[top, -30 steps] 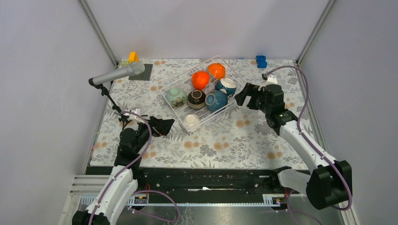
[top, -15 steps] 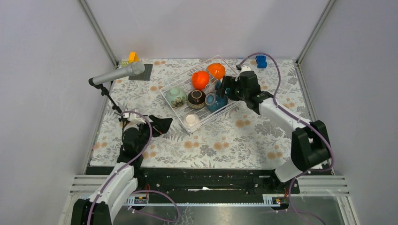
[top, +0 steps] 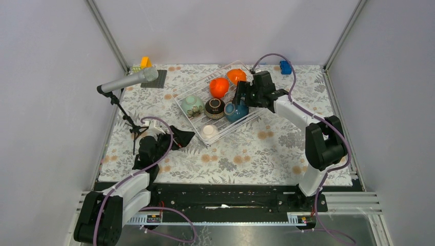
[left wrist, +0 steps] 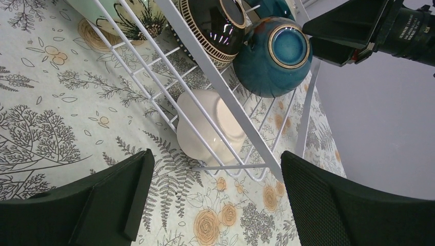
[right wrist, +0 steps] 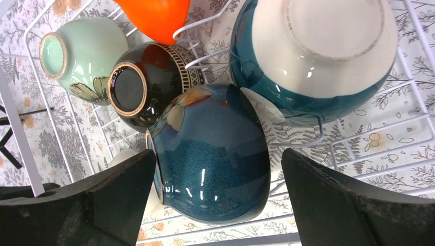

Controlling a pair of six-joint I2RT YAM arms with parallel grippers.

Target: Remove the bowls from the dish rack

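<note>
Teal-blue glazed round bowl (right wrist: 210, 154) lies on its side in the white wire dish rack (top: 192, 122) near the bench's far edge, between the spread jaws of the right tool (right wrist: 218, 156). A dark brown patterned bowl (right wrist: 149, 87) and a second teal bowl (right wrist: 328, 51) crowd it. The left tool (left wrist: 215, 164), also spread, faces a white bowl (left wrist: 205, 128).

Plain pale grey walls (top: 215, 25) on far, left and right sides. Metal corner posts (top: 106, 36) slant up at both far corners. Table covered by floral cloth (top: 231, 154), beige and grey print. Black rail (top: 225, 195) along near edge. Microphone on stand (top: 128, 81) far left, beside dark mat (top: 158, 79). Even, soft light.
</note>
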